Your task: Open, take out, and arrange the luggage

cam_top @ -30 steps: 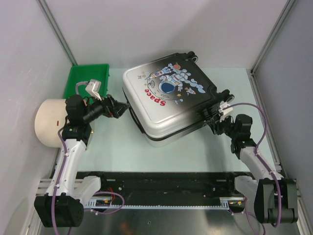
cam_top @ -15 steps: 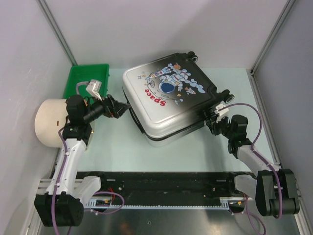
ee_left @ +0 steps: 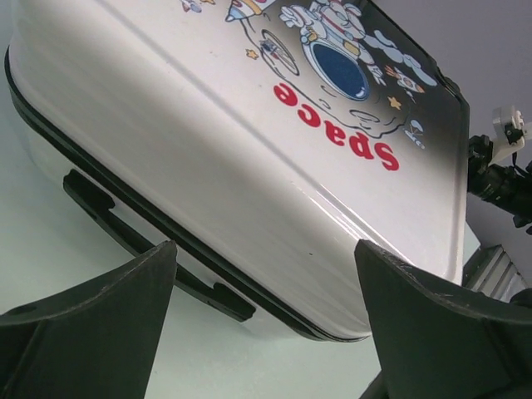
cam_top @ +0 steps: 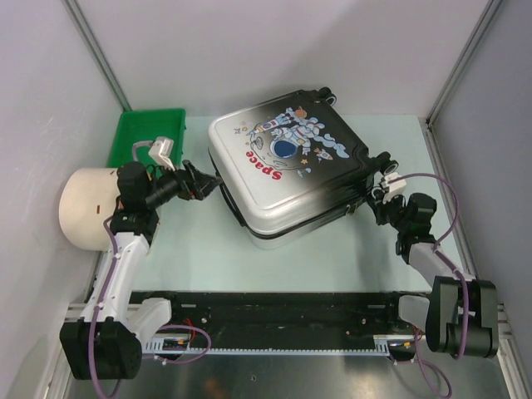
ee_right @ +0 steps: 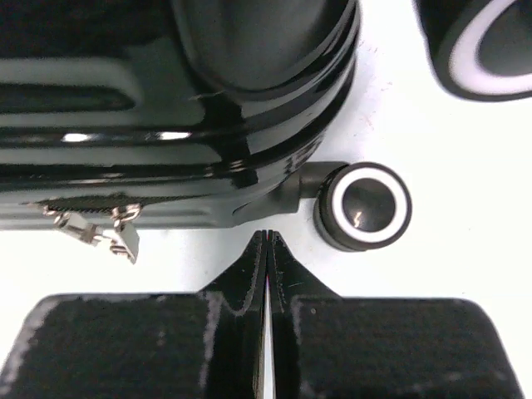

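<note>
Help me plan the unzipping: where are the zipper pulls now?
In the right wrist view, the zipper pulls hang from the luggage seam, left of the shut right gripper; a black wheel sits to its right.

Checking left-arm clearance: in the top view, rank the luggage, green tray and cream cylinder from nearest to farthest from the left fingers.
1. Luggage: just right of the open left fingers, white end nearest.
2. Green tray: farther back, to their left.
3. Cream cylinder: far left, by the wall.
</note>
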